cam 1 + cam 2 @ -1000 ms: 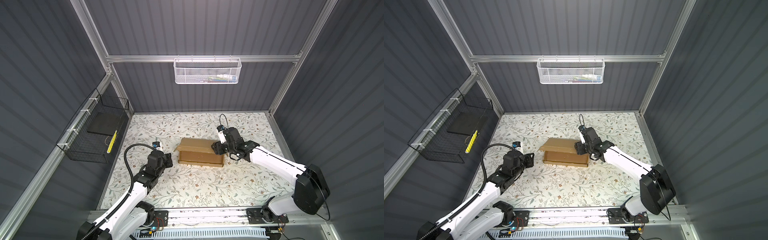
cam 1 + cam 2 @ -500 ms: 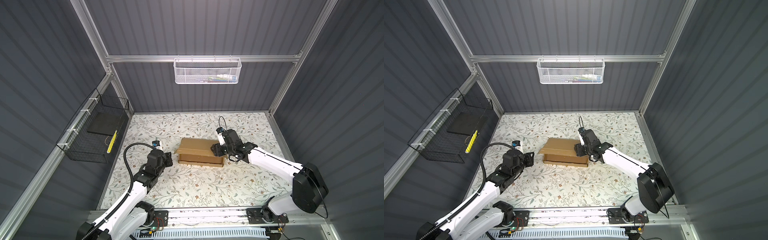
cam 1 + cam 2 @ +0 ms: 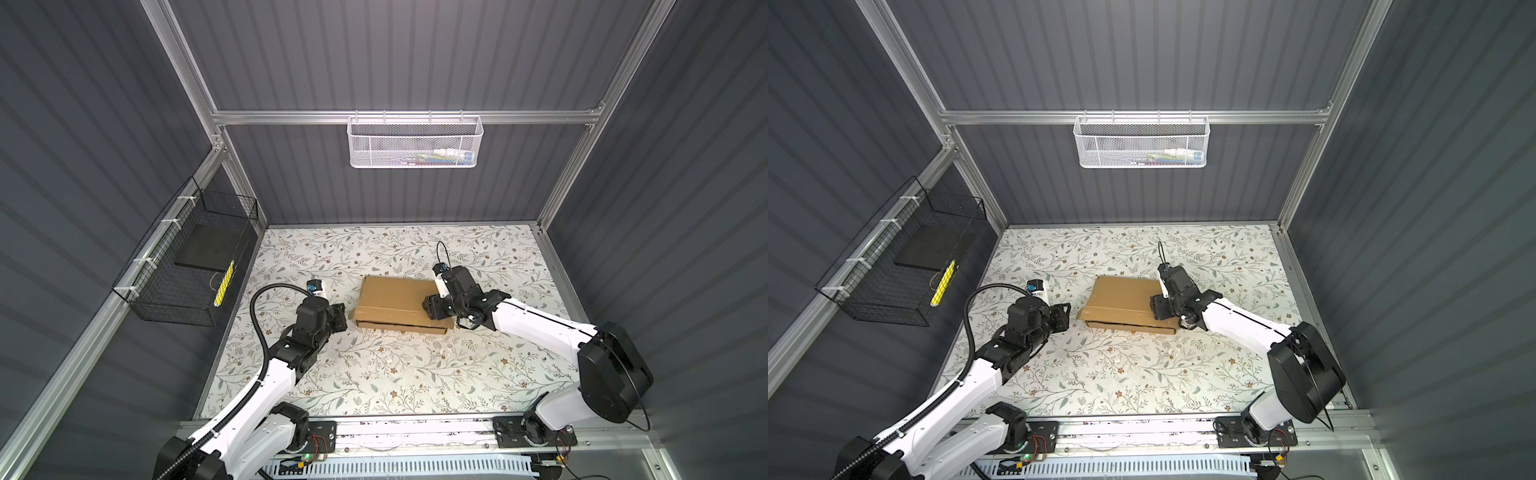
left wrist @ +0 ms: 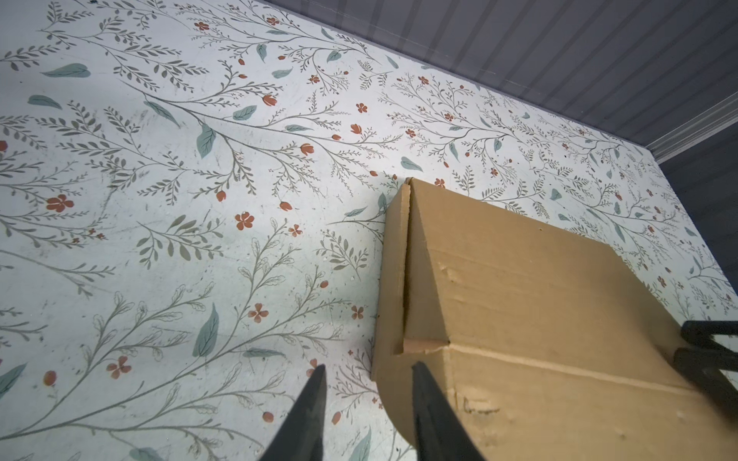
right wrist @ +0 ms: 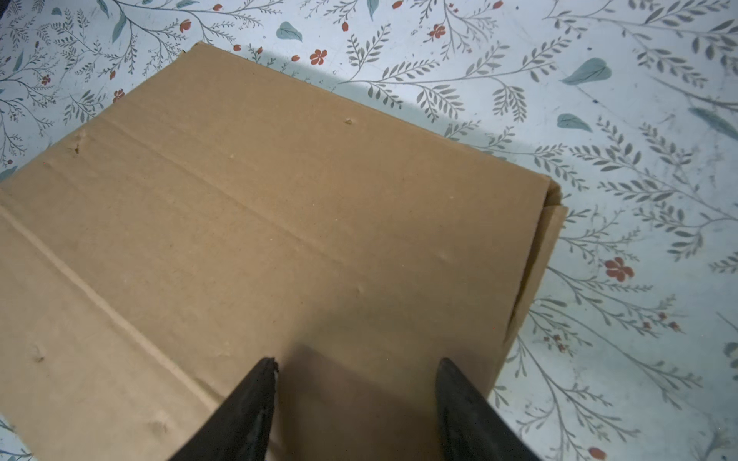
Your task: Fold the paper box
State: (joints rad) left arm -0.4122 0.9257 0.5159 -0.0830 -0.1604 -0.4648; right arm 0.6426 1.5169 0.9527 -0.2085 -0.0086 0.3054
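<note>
From my station I see the paper box (image 3: 395, 297) near the middle of the flowered desk (image 3: 374, 374) in both top views, long side facing the arms' base rail. Its lid is down over the base but not flush: a dark slit runs along the front between the lid's lip and the base (image 3: 1125, 324). The left wrist view shows the box (image 4: 539, 299) with the lid sloping above the side wall at the corner nearest that camera.

My left arm (image 3: 309, 328) reaches in low from the left and ends just beside the box's near left corner. The left jaws stand parted with only desk between the fingers (image 4: 307, 415), gripping nothing. One fingertip lies right at the box's corner; I cannot tell whether it touches.

My right arm (image 3: 532, 324) comes in from the right and ends over the lid's right end, by the front edge. The right jaws are spread wide over bare cardboard (image 5: 279, 219), with a shadow between the fingers (image 5: 247, 407) and nothing clamped. Whether the tips press on the lid I cannot tell.

A white mesh basket (image 3: 415, 141) hangs on the back wall, and a black wire basket (image 3: 183, 266) on the left wall holds a black slab (image 3: 205, 249)
</note>
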